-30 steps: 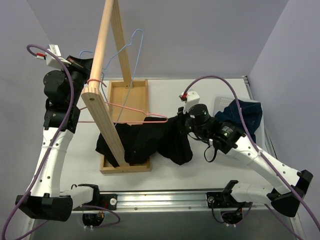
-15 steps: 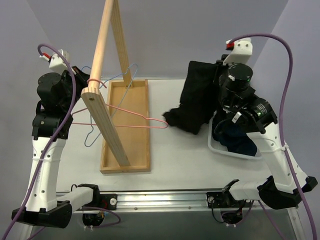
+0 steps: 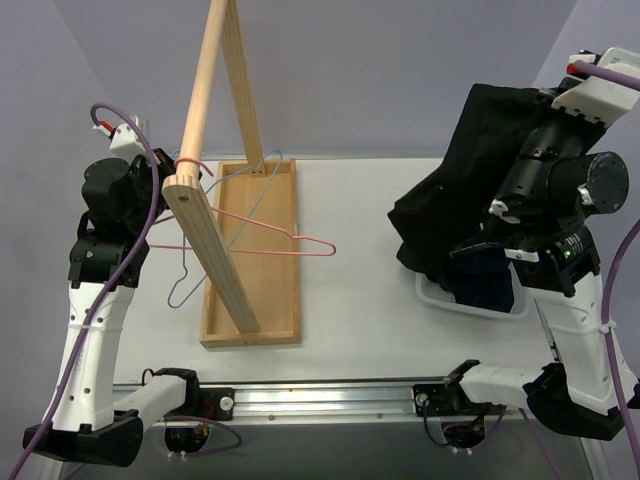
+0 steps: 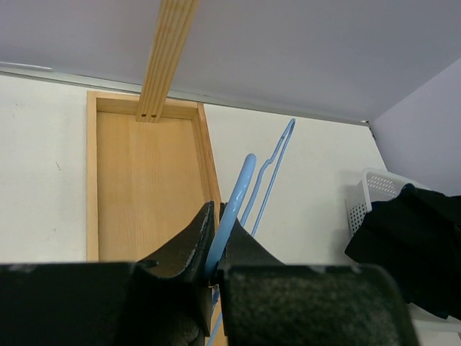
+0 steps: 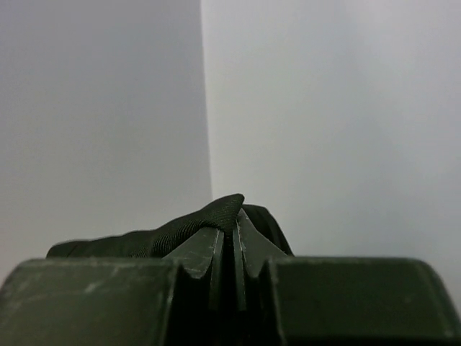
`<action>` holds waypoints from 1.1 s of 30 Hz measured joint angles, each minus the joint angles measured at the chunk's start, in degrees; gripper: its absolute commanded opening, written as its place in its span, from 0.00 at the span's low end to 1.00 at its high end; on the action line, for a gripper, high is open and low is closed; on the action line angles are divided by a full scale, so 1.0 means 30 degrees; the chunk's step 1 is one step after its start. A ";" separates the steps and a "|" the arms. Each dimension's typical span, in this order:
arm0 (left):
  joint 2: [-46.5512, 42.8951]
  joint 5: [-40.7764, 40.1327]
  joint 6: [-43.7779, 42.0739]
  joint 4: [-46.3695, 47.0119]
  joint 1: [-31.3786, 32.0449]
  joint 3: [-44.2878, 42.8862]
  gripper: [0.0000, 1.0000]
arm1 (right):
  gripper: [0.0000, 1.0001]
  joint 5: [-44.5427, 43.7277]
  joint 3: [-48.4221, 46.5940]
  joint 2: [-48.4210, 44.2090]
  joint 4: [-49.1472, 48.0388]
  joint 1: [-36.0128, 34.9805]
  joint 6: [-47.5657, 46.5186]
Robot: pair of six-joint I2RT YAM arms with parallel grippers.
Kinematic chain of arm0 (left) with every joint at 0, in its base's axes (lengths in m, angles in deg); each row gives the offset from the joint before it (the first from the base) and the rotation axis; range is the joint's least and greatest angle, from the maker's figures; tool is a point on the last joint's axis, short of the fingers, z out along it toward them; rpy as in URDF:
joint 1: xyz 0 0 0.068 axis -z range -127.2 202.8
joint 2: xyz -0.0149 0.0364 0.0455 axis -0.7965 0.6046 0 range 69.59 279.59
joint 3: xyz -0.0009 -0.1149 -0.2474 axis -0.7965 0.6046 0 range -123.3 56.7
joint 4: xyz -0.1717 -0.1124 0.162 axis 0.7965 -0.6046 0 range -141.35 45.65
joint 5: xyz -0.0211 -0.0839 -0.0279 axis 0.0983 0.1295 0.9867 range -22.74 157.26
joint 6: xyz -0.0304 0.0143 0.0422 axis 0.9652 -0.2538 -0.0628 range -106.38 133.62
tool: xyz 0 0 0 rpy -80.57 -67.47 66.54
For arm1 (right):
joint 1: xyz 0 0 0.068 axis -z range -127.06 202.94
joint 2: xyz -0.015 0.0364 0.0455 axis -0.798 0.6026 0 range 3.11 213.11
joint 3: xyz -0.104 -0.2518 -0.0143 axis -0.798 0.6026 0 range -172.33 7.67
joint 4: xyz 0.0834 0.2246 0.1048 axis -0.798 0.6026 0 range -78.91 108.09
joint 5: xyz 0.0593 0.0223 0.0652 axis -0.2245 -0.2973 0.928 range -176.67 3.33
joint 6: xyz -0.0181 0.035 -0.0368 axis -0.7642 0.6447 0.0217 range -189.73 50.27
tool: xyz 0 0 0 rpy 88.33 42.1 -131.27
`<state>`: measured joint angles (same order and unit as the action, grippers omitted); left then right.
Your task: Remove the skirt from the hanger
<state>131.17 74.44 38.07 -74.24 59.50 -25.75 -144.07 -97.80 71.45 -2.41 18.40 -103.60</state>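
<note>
Jaws on right gripper (image 5: 229, 229) are clenching black skirt (image 3: 458, 195), hanging crumpled over white basket (image 3: 462, 306); left gripper (image 4: 218, 225) is pinching blue hanger (image 4: 242, 180).

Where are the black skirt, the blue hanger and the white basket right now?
black skirt (image 3: 452, 205), top external view, middle of the hanging cloth
blue hanger (image 4: 235, 194), left wrist view, middle of its thick bar
white basket (image 4: 362, 209), left wrist view, its perforated side wall

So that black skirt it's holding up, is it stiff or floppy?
Probably floppy: the black skirt hangs in loose folds from the right pincer. Likely light too, since one small pinch of cloth seems to carry all of it.
</note>
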 measured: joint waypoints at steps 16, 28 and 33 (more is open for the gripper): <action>-0.0801 0.0321 0.0124 -0.0182 0.0007 0.0969 0.02 | 0.00 -0.0656 -0.4189 0.3402 -0.7227 0.0197 -0.8400; -0.1311 0.0211 -0.0095 -0.0546 0.0036 0.1902 0.02 | 0.00 0.0313 0.1668 0.2033 -0.4269 0.5151 -0.3373; -0.0860 0.0270 -0.0277 -0.0678 0.0044 0.1632 0.02 | 0.00 0.1348 0.6972 -0.0211 -0.0743 0.7337 0.2164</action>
<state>128.59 75.25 37.24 -76.27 59.63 -20.86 -140.03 -76.88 70.81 -4.64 40.41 -97.11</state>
